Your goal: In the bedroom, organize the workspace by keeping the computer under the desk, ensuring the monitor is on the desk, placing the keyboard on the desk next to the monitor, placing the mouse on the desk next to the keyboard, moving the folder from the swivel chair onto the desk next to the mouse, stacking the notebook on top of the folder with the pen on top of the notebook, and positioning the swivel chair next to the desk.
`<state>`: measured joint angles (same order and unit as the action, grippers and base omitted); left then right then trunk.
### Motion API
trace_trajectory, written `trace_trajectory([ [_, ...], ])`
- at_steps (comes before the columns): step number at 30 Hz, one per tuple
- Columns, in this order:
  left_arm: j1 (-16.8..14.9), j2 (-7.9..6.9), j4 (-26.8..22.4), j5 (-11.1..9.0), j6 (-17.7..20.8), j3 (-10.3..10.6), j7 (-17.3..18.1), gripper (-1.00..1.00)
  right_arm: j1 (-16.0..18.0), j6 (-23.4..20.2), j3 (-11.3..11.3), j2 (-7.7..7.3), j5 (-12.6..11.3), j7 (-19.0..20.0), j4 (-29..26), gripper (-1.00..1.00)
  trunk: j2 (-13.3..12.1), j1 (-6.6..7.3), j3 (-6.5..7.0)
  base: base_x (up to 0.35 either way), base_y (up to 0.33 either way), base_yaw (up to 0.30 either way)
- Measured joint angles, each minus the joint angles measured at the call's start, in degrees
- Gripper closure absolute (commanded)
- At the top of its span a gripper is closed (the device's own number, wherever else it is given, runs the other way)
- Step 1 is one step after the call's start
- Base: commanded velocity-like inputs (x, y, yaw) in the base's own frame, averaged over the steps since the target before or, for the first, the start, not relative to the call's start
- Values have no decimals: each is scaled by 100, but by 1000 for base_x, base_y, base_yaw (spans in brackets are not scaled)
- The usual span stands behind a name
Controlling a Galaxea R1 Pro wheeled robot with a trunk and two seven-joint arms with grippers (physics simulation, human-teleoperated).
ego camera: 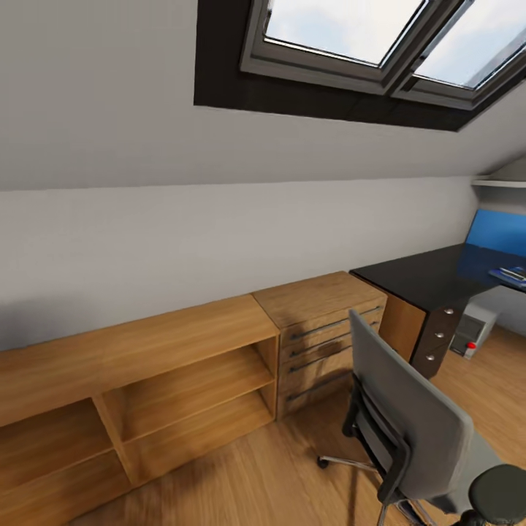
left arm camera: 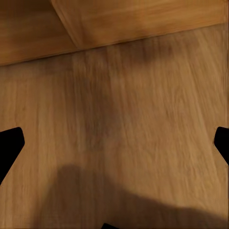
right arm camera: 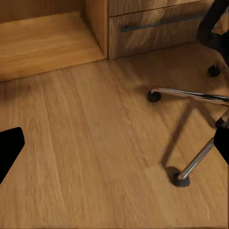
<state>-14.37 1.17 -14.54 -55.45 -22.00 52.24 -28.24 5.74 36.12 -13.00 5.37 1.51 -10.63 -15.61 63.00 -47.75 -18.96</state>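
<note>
The swivel chair (ego camera: 409, 424) stands at the lower right with its grey back toward me and a dark rounded armrest (ego camera: 500, 497) beside it. Its metal base and castors (right arm camera: 191, 95) appear in the right wrist view. Beyond it is the glossy black desk (ego camera: 431, 274) with its blue back panel (ego camera: 497, 232). The silver-grey computer (ego camera: 475, 332) stands on the floor under the desk, showing a red light. A small blue and pale item (ego camera: 515, 274) lies on the desk at the picture's right edge; I cannot tell what it is. My left gripper (left arm camera: 114, 143) and right gripper (right arm camera: 114, 145) hang open over the wood floor, holding nothing.
A low light-wood shelf unit (ego camera: 146, 380) runs along the wall at left, joined to a wooden drawer chest (ego camera: 329, 329). A dark drawer pedestal (ego camera: 438, 336) supports the desk's near end. Skylights (ego camera: 365, 36) sit in the sloped wall above. Light wood floor (ego camera: 292, 467) lies between me and the furniture.
</note>
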Motion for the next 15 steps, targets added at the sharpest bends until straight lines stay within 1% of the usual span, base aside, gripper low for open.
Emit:
trace_trajectory([
  [11, 0, 0, 0, 0, 0, 0, 3, -100, 2, 1, -8, 0, 8, 1, 7, -100, 0, -1, 0, 11, 14, -300],
  [15, 0, 0, 0, 0, -1, 0, 3, -100, 1, 0, -9, 0, 7, 1, 7, -100, 0, -1, 0, 0, 140, -300],
])
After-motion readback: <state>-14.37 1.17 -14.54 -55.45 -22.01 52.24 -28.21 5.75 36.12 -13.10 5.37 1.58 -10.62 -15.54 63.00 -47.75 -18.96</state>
